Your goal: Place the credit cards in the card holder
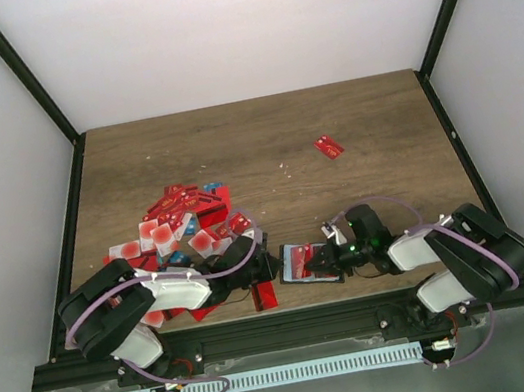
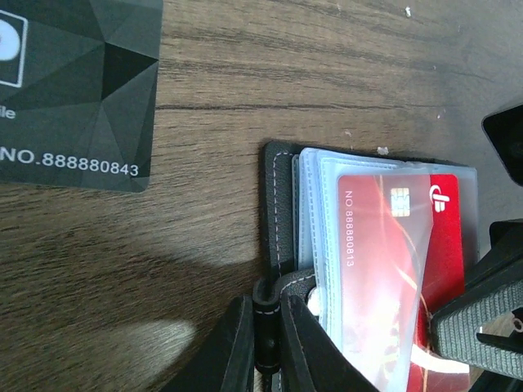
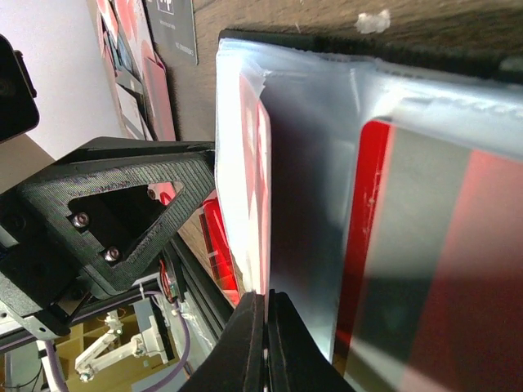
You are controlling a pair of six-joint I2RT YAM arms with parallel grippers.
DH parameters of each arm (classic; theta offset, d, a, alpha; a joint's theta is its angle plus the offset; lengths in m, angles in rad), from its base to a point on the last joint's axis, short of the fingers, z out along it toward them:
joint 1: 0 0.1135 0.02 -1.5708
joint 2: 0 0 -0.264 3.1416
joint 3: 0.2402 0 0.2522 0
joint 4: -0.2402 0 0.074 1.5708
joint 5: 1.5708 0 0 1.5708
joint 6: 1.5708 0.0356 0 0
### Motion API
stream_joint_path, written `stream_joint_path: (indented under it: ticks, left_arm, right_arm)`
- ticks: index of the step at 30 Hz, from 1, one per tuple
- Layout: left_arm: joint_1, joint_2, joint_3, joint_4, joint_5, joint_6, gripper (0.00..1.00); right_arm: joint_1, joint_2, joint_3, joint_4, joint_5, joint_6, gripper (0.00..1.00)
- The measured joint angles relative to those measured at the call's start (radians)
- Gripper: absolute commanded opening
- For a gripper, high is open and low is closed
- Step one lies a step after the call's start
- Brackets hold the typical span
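Observation:
The black card holder [image 1: 307, 264] lies open near the table's front edge, between my two grippers. My left gripper [image 1: 273, 267] [image 2: 267, 304] is shut on the stitched black strap at the holder's edge [image 2: 280, 196]. A red credit card [image 2: 400, 269] sits inside a clear sleeve of the holder. My right gripper [image 1: 326, 260] [image 3: 266, 296] is shut on a clear sleeve of the card holder [image 3: 302, 163], with a red credit card [image 3: 372, 245] showing in the sleeve beside it. A heap of mostly red credit cards [image 1: 181, 225] lies at the left. One red card [image 1: 329, 147] lies alone at the far right.
A thin black card [image 2: 73, 90] with white digits lies on the wood just left of the holder. Another red card [image 1: 264, 295] rests at the table's front edge by my left gripper. Black frame posts and white walls close in the table.

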Motion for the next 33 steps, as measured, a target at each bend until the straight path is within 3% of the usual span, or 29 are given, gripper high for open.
stream_joint_path:
  ticks: [10,17,33]
  left_arm:
    - [-0.009,-0.001,-0.026,0.045,-0.018,-0.058,0.11]
    - [-0.014,-0.010,-0.040,0.057,-0.029,-0.081,0.11]
    - [-0.025,-0.019,-0.047,0.053,-0.033,-0.089,0.10]
  right_arm:
    - [0.034,0.045,0.000,0.061,0.025,0.041,0.01]
    - [0.045,0.055,0.002,0.066,0.028,0.046,0.10]
    - [0.056,-0.086,0.095,-0.299,0.119,-0.115,0.36]
